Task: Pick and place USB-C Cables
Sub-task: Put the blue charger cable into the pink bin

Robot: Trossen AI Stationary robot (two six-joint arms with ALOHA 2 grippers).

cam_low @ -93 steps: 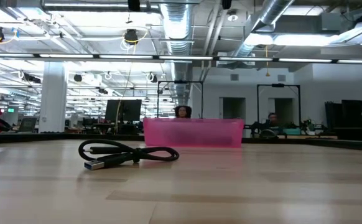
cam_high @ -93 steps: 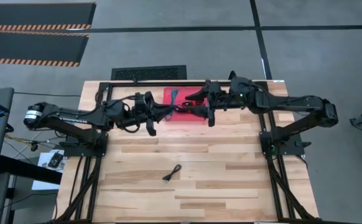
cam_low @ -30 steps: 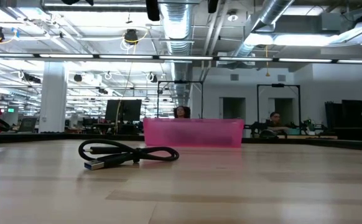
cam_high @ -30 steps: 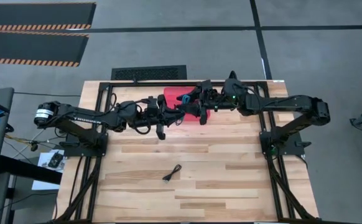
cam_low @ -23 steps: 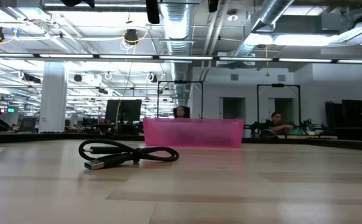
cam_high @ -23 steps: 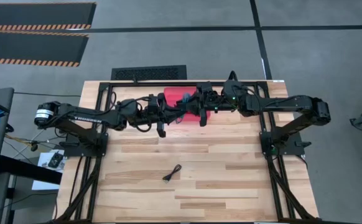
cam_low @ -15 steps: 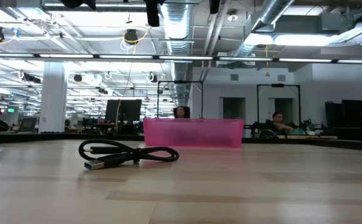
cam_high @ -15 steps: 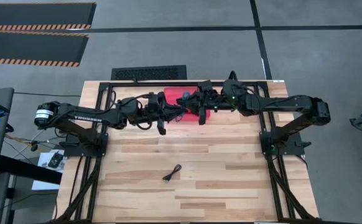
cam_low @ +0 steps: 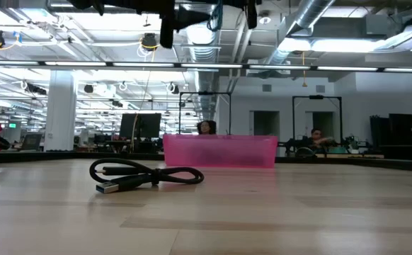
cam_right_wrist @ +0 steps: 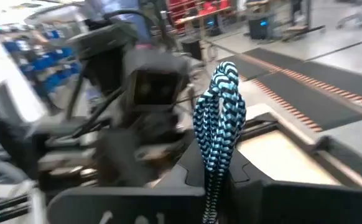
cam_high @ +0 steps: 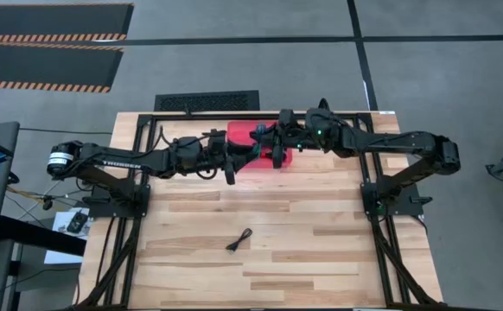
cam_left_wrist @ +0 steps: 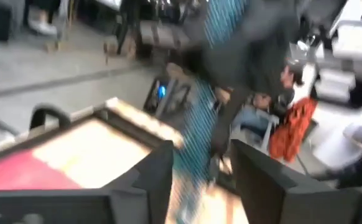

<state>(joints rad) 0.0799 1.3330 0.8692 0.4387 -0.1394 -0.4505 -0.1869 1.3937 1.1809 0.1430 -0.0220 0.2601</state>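
Note:
Above the translucent red tray [cam_high: 250,161] my two grippers meet tip to tip at the table's far middle. My right gripper [cam_right_wrist: 215,180] is shut on a light blue braided USB-C cable bundle [cam_right_wrist: 219,106]. My left gripper [cam_left_wrist: 199,163] is open, and the same cable [cam_left_wrist: 196,140] runs between its fingers. In the low view both grippers sit at the top edge with the blue cable [cam_low: 216,14] between them. A black cable bundle [cam_high: 238,240] lies coiled flat on the wood nearer the front edge. My left gripper has one finger on either side of the blue cable; the blur hides whether they touch it. My right gripper pinches the folded bundle [cam_right_wrist: 213,167] between its two fingers, several strands together. The looped end [cam_right_wrist: 224,78] sticks out past the fingertips, clear of the tray.
The tray [cam_low: 220,151] stands at the far middle of the wooden table. The black cable [cam_low: 146,175] lies on the open wood in front of it. People sit in the room beyond the table's far edge.
My left gripper has moved toward the table's right edge, closer to my right gripper above the tray. In the low view both grippers now show lower, with the blue cable visible between them. The black cable and the tray have stayed put.

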